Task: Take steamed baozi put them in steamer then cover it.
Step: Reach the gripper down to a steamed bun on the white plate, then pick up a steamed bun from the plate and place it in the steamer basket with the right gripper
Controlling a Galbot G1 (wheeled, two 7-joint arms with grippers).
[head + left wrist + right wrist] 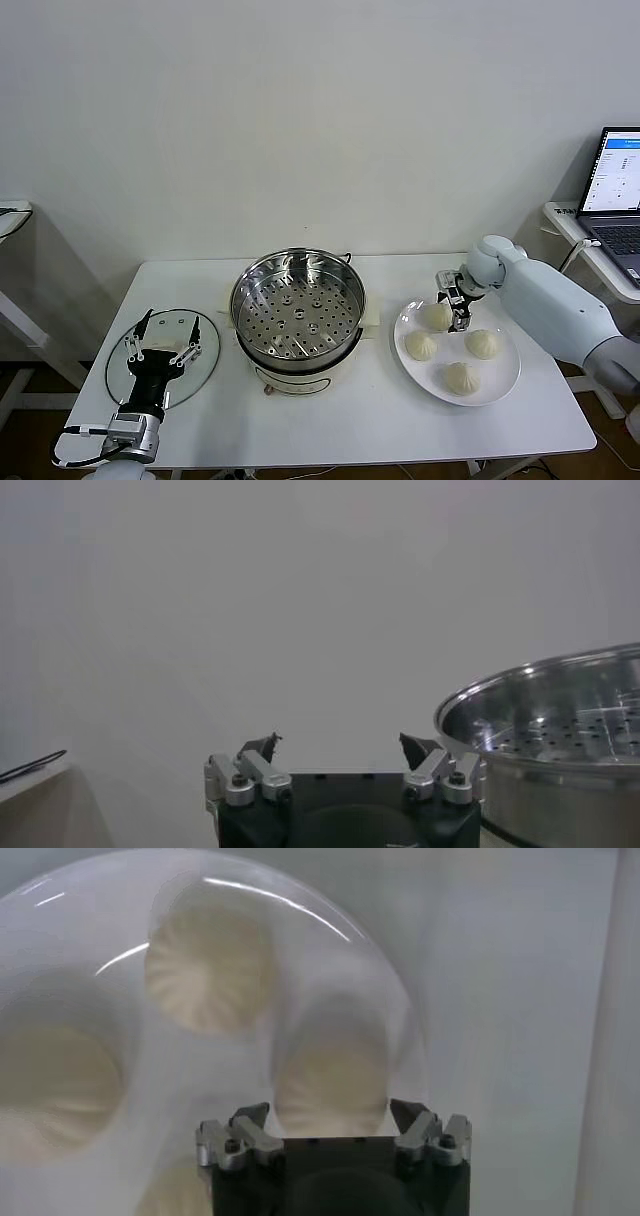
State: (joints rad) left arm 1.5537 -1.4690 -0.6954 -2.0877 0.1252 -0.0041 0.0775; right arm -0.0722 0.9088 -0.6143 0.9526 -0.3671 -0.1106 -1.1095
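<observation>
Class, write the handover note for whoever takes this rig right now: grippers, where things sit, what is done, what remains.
Right gripper: down at the far-left baozi on the plate, fingers around it, grip not confirmed.
Left gripper: open, idle over the glass lid.
All four baozi sit on the plate.
Steamer: empty, uncovered, mid-table.
Done: nothing moved.
Left: move four baozi, then cover.

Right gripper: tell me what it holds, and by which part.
Nothing held yet. The right gripper straddles the bun at the back of the plate, jaws not yet shut on its sides.
</observation>
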